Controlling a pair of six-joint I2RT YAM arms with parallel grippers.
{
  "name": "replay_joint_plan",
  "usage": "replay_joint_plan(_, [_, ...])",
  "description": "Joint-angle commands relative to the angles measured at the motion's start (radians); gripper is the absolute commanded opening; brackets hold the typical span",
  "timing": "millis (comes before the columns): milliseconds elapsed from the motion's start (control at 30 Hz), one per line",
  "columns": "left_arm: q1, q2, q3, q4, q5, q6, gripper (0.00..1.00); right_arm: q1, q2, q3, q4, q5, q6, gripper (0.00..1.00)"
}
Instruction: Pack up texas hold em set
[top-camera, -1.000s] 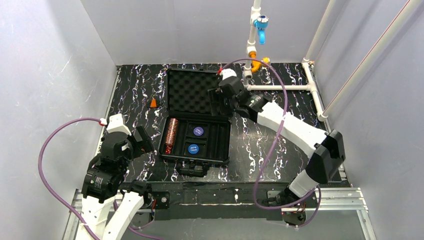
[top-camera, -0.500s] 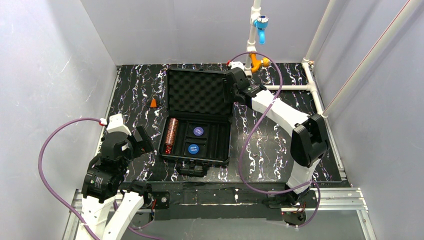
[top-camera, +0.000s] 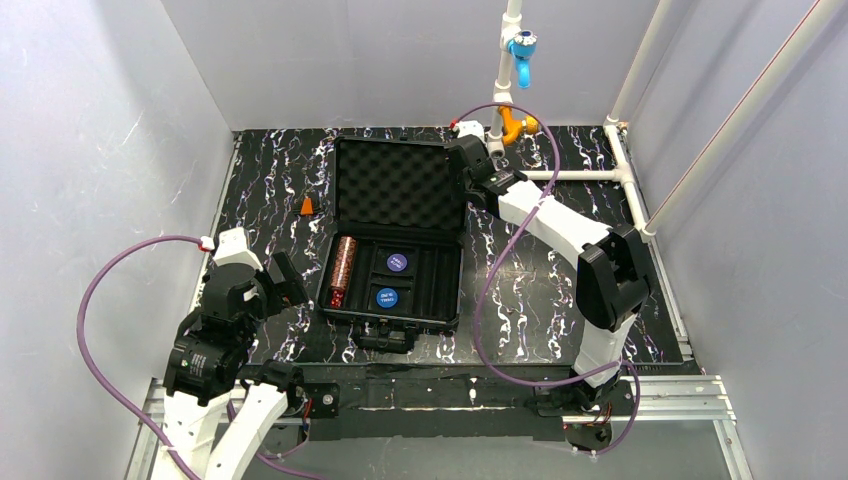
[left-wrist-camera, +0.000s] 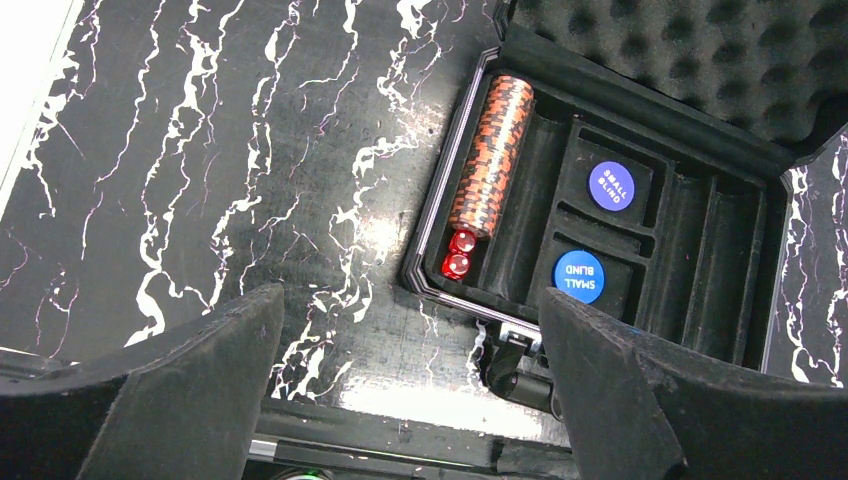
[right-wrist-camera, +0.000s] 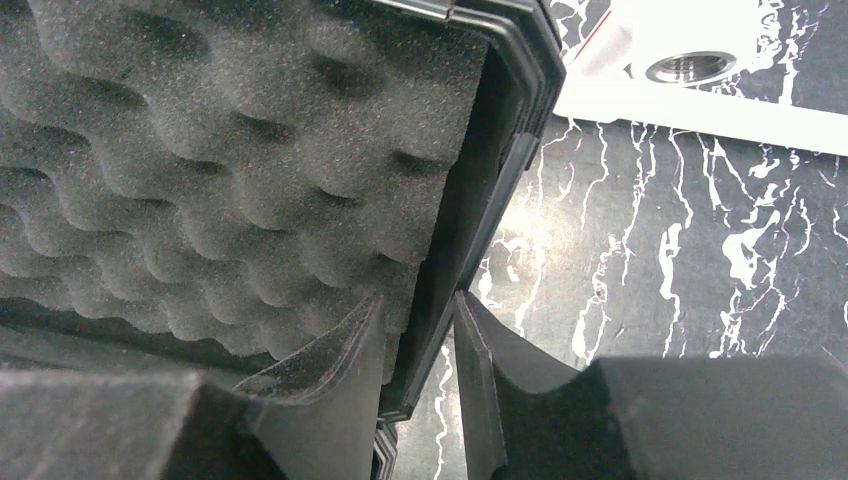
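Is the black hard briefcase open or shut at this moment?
Open. The black hard briefcase has its foam-lined lid swung back, exposing the copper-brown chip stack and two blue discs in the slotted tray.

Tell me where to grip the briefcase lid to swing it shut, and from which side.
Grip the lid by its right-hand rim near the free corner, coming from the right. The lid stands raised, so that thin rim is exposed: one finger on the foam, one on the outer shell. The right gripper straddles it there.
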Motion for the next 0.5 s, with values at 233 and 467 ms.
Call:
replay_joint_plan(233, [0.004,0.011,-0.008,0.004,-0.006,0.011,0.99,-0.009,-0.009,-0.01,0.043,0.105,0.003,0.44])
replay_joint_plan(467, [0.005,0.019,-0.007,0.004,-0.004,0.011,0.99,-0.02,0.016,0.001,0.073,0.083,-0.001,0.42])
